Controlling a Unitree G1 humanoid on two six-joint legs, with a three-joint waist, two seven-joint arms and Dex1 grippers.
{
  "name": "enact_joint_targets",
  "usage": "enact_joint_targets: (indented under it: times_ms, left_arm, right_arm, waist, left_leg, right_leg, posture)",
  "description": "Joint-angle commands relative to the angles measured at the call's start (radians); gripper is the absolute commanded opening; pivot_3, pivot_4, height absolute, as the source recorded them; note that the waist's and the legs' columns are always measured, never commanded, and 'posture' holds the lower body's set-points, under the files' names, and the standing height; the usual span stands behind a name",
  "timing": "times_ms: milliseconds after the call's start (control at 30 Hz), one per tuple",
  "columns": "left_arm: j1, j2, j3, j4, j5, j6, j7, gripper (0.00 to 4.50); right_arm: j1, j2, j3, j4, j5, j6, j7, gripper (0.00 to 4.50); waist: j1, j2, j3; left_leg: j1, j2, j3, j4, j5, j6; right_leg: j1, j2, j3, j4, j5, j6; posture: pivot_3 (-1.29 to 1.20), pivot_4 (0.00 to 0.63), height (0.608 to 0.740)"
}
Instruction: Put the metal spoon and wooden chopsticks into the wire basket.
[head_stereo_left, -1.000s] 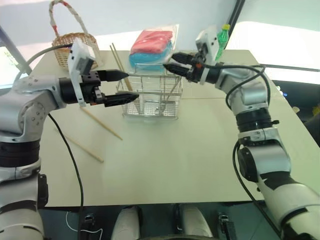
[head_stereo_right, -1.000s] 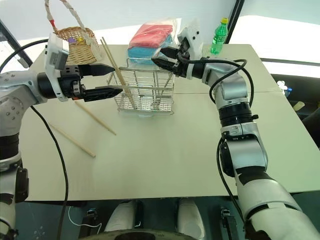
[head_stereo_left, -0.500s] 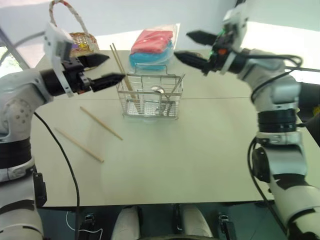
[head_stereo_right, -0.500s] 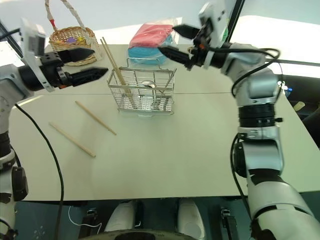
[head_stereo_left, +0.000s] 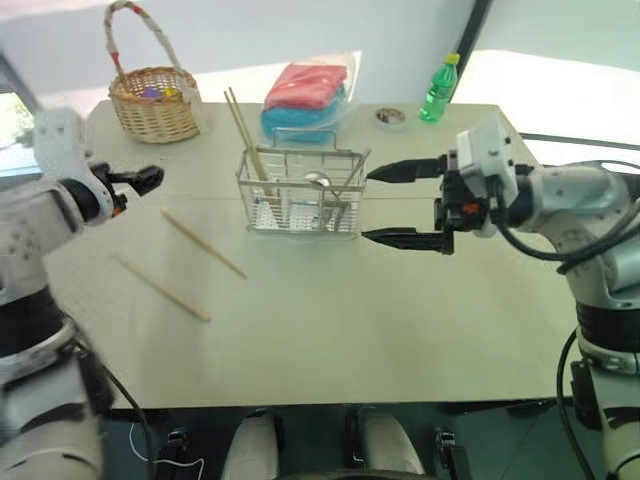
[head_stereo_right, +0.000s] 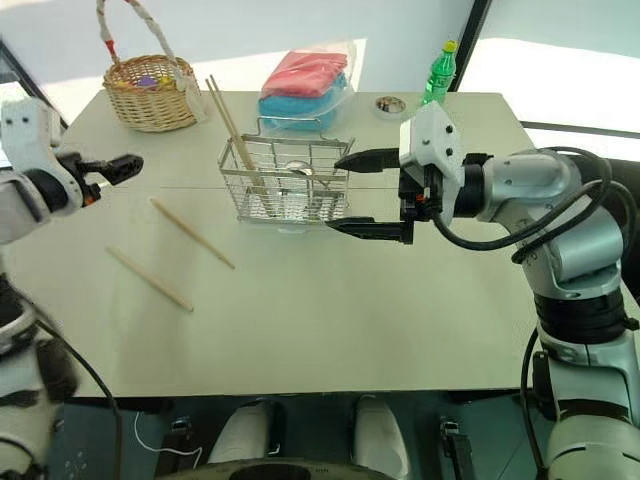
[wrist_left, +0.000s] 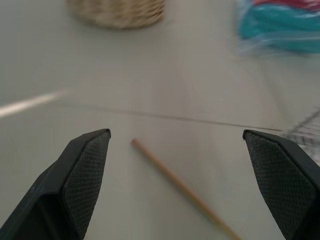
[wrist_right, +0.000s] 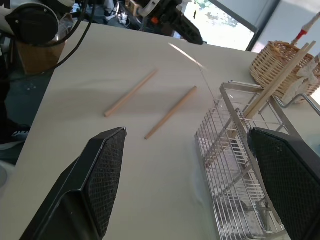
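Observation:
The wire basket (head_stereo_left: 300, 192) stands mid-table with the metal spoon (head_stereo_left: 318, 181) inside it and a pair of wooden chopsticks (head_stereo_left: 244, 133) leaning out of its left end. Two more wooden chopsticks (head_stereo_left: 203, 244) (head_stereo_left: 160, 288) lie flat on the table to the basket's left. My left gripper (wrist_left: 175, 134) is open and empty over the table's left edge, with one loose chopstick (wrist_left: 175, 182) ahead of it. Just right of the basket, my right gripper (head_stereo_left: 368, 205) points at it, open and empty.
A round wicker basket (head_stereo_left: 155, 100) sits at the back left. Behind the wire basket lies a plastic bag of red and blue cloths (head_stereo_left: 305, 95). A green bottle (head_stereo_left: 437, 88) and a small round lid (head_stereo_left: 389, 117) stand at the back right.
My left gripper swung left, away from the wire basket, toward the table's left edge. My right gripper drew back from above the basket to its right side. Both remain open.

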Motion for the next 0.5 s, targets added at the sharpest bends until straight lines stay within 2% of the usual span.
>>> enact_joint_targets:
  times_ms: [33, 133, 200, 500]
  left_arm:
    - [-0.020, -0.077, 0.103, -0.043, 0.136, 0.040, 0.171, 4.50]
    - [-0.030, -0.167, 0.161, -0.049, 0.214, 0.040, 0.257, 4.50]
    - [-0.039, -0.191, 0.180, -0.031, 0.252, 0.040, 0.285, 4.50]
    - [-0.094, -0.206, 0.229, 0.132, 0.354, 0.038, 0.302, 4.50]
  right_arm:
    - [0.023, 0.000, 0.006, -0.023, -0.019, -0.032, -0.014, 4.07]
    - [0.062, -0.015, 0.032, -0.026, -0.045, -0.073, 0.010, 4.07]
    - [0.068, -0.014, 0.037, -0.023, -0.049, -0.082, 0.011, 4.07]
    - [0.080, -0.004, 0.035, -0.039, -0.037, -0.076, -0.018, 4.07]
  waist:
    - [-0.002, 0.000, 0.000]
    - [0.000, -0.001, 0.000]
    - [0.000, -0.001, 0.000]
    - [0.002, -0.001, 0.000]
  left_leg:
    - [0.000, 0.000, 0.000, 0.000, 0.000, 0.000]
    - [0.000, 0.000, 0.000, -0.002, 0.000, 0.000]
    - [0.000, 0.000, 0.000, -0.002, 0.000, 0.000]
    - [0.001, 0.000, 0.000, -0.001, 0.001, -0.002]
  right_leg:
    - [-0.001, 0.000, 0.000, 0.000, 0.000, 0.000]
    - [-0.001, 0.000, 0.000, -0.001, 0.001, 0.002]
    - [-0.001, 0.000, 0.000, 0.000, 0.001, 0.002]
    - [0.000, 0.000, -0.001, -0.001, 0.001, 0.001]
  posture:
    - [0.00, 0.150, 0.723]
    - [0.00, 0.150, 0.723]
    - [0.00, 0.150, 0.723]
    - [0.00, 0.150, 0.723]
